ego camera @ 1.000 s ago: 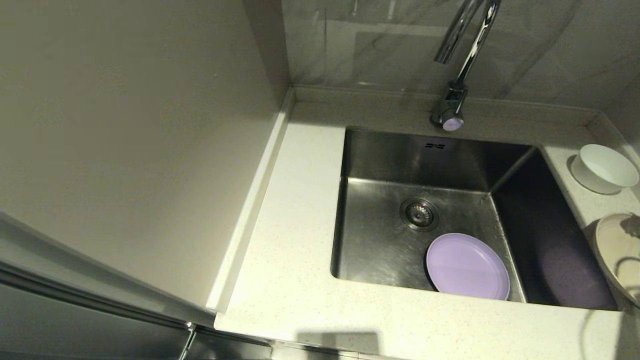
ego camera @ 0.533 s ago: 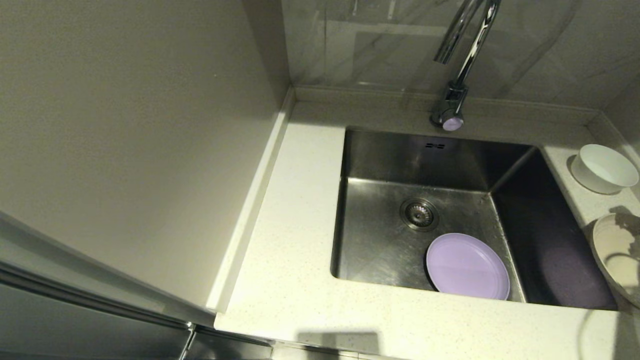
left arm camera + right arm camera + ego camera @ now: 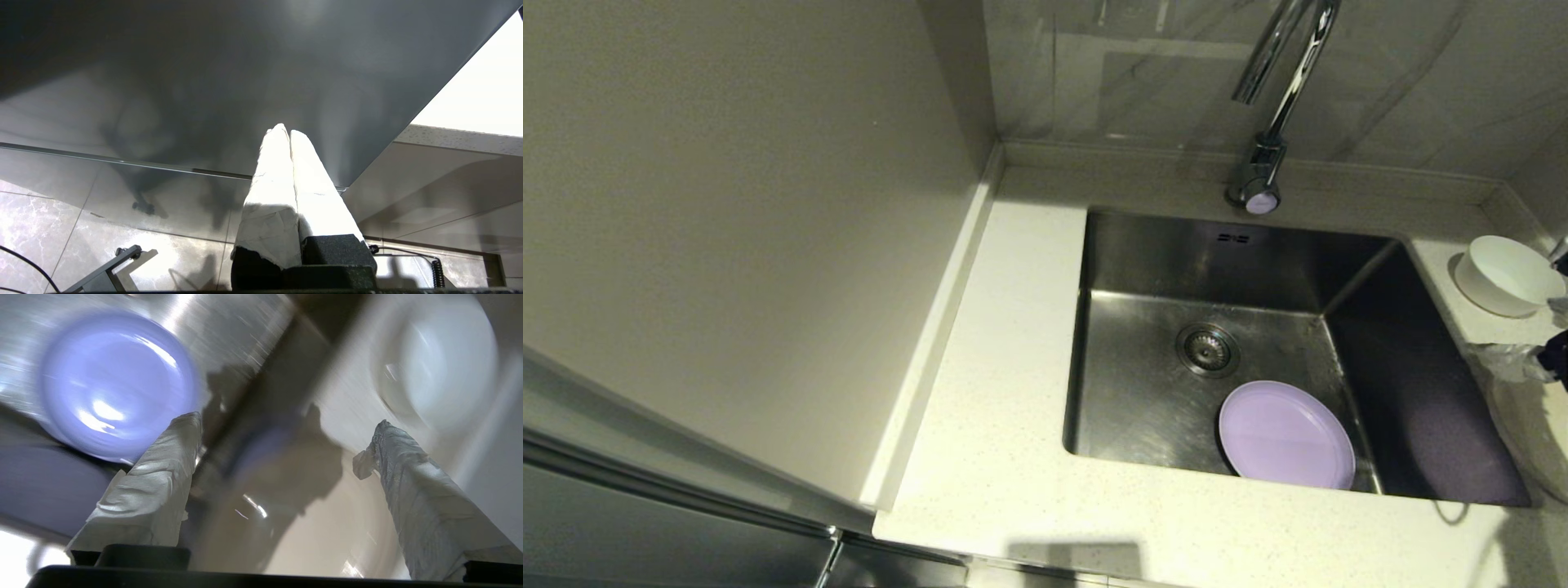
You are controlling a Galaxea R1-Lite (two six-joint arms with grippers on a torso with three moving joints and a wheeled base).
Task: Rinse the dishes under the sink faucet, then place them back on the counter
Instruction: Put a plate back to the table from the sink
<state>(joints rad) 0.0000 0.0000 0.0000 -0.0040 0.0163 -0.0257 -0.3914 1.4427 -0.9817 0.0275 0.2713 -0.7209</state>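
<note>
Lavender plate (image 3: 1286, 435) lies flat on sink (image 3: 1143, 392) floor, at 5 o'clock from drain. White bowl (image 3: 1507, 274) and cream plate (image 3: 327, 522) located on counter (image 3: 988, 457) at sink's 3 o'clock. Right gripper (image 3: 286, 457) spread wide, empty, poised over cream plate near sink edge. Left gripper (image 3: 289, 139) parked below counter, fingers pressed together. Step judged: next dish to be collected. Next move requires descent and rim grasp.

Probably a home kitchen: steel sink (image 3: 1143, 392), chrome faucet (image 3: 1270, 122), stone counter (image 3: 1005, 343).

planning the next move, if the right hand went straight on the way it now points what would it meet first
Probably the speckled off-white stone counter at the stainless-steel sink edge; that lies between its open fingers. The white round bowl and lavender round plate sit off to either side. Depth is unclear.
</note>
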